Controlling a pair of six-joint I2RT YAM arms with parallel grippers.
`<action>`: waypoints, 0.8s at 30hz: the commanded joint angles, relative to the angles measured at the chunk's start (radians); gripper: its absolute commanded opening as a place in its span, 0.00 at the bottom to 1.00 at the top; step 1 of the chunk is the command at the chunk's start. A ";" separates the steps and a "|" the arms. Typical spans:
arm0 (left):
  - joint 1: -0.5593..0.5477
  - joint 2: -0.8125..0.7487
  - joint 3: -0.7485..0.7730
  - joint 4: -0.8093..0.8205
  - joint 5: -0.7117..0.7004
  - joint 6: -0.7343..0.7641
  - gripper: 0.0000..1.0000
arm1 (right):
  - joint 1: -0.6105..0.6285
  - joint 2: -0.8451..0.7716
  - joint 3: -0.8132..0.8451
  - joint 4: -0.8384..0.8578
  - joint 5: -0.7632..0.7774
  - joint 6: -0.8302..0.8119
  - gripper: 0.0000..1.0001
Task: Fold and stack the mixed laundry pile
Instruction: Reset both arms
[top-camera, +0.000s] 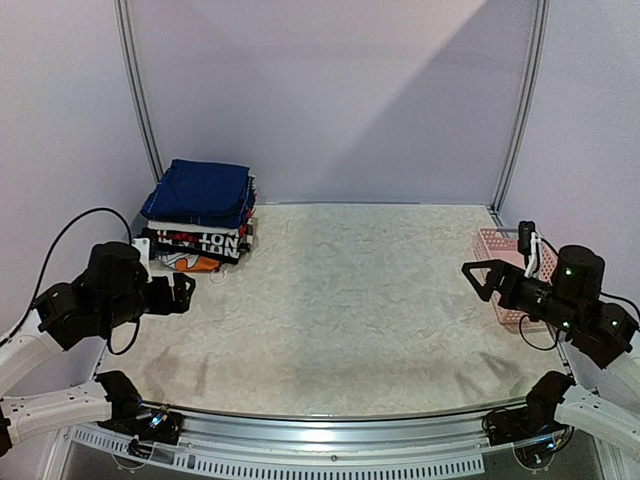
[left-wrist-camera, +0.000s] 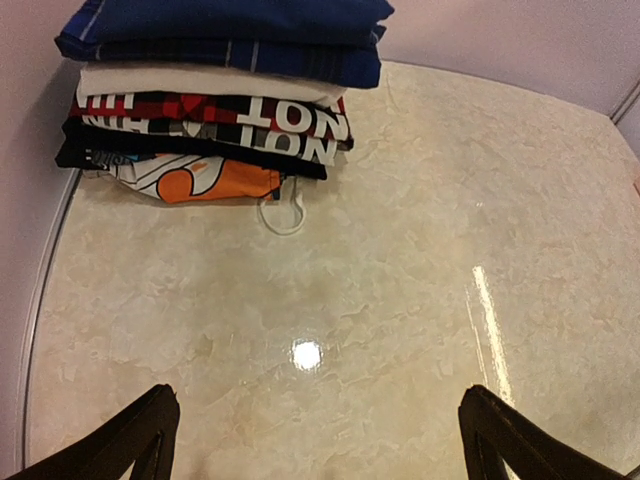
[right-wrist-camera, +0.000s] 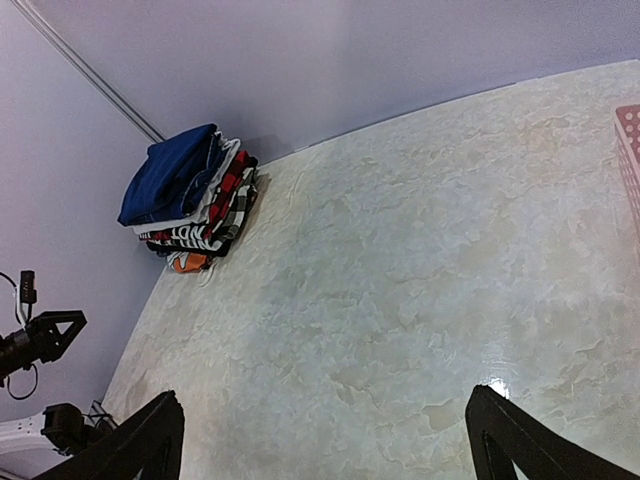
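Blue garments (top-camera: 200, 192) lying folded atop corner stack (top-camera: 195, 245); left gripper (top-camera: 188, 293) and right gripper (top-camera: 474, 282) hanging spread wide, gripping nothing.

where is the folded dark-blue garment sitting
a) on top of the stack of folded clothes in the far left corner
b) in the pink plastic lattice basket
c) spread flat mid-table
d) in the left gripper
A: the folded dark-blue garment tops the stack of folded clothes by the back wall at the left.

dark-blue plaid shirt (left-wrist-camera: 250, 55) with thin white lines, pink lattice basket (top-camera: 497, 240), cream marbled table (top-camera: 350, 300).
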 joint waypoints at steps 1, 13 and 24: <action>-0.035 -0.031 -0.063 -0.017 -0.055 -0.044 1.00 | 0.004 -0.052 -0.086 0.055 0.021 0.039 0.99; -0.038 -0.195 -0.253 0.089 -0.004 -0.042 1.00 | 0.004 -0.105 -0.248 0.147 -0.095 0.060 0.99; -0.038 -0.218 -0.290 0.109 -0.013 -0.043 1.00 | 0.004 -0.078 -0.271 0.212 -0.118 0.025 0.99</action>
